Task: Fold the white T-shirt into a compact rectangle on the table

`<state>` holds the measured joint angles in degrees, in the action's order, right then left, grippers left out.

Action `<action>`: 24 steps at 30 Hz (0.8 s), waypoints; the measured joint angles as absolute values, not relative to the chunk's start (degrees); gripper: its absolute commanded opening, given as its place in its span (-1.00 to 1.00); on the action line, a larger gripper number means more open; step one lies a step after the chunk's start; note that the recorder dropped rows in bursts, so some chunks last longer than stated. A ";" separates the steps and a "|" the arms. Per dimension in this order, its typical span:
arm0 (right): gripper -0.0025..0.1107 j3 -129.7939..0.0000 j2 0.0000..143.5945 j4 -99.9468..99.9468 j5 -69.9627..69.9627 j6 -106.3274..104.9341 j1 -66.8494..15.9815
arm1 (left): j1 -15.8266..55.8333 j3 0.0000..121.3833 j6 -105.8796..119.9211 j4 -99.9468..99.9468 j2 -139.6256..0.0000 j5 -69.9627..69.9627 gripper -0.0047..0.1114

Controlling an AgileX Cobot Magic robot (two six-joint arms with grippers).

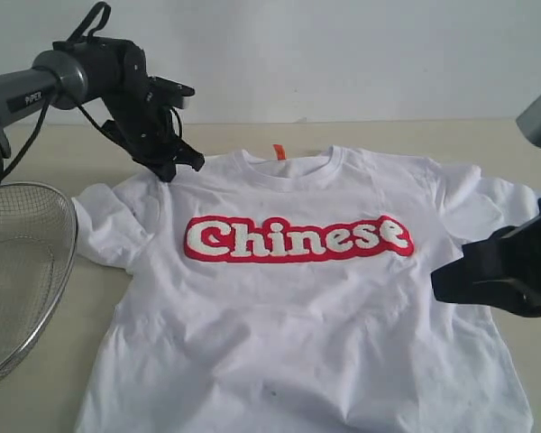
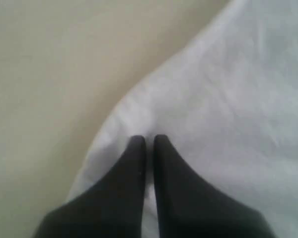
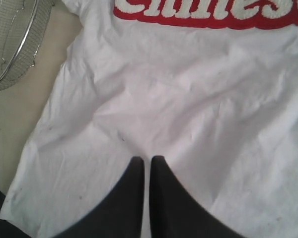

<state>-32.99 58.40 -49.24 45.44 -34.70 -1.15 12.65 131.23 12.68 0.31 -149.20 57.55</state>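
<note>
Shirt (image 1: 298,316): one, white.
Sleeves (image 1: 108,221): two, one on each side.
Tag (image 1: 279,152): one, orange.
Red band (image 1: 298,238): one, bearing seven white letters (counted in the exterior view; the right wrist view cuts the word short).
Table (image 1: 54,401): one, beige.
Basket (image 1: 18,271): one, wire mesh (the same item appears in two views).
Grippers: two, the left gripper (image 2: 148,141) and the right gripper (image 3: 145,161).
Fingers (image 2: 134,168): two per gripper, black, four in all.
</note>
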 measured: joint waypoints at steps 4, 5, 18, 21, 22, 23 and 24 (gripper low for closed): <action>-0.95 -32.99 58.40 -49.51 45.44 -35.14 -1.15 | 11.61 134.76 12.28 0.43 -151.29 58.33 -0.84; -0.95 -32.99 58.40 -49.66 45.44 -35.27 -1.15 | 11.47 135.68 12.16 0.63 -151.77 58.54 -0.84; -0.96 -32.99 59.94 -49.88 36.32 -35.53 -1.15 | 9.41 144.31 10.71 -4.85 -153.27 62.92 -0.84; -0.96 -34.62 66.05 -49.88 30.24 -35.53 -1.15 | 9.42 145.77 11.79 -12.57 -151.25 66.31 -0.84; -0.96 -36.17 69.09 -49.77 28.39 -35.53 -1.15 | 9.42 146.05 12.07 -14.54 -150.47 67.22 -0.84; -0.96 -37.92 71.75 -49.37 27.13 -35.41 -1.15 | 9.42 146.31 12.29 -16.80 -149.46 68.08 -0.84; -0.96 -40.72 75.24 -49.09 26.01 -35.25 -1.15 | 9.42 146.43 12.42 -18.76 -148.44 68.73 -0.84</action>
<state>-40.72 75.24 -49.09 26.01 -35.25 -1.15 9.42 146.43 12.42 -18.76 -148.44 68.73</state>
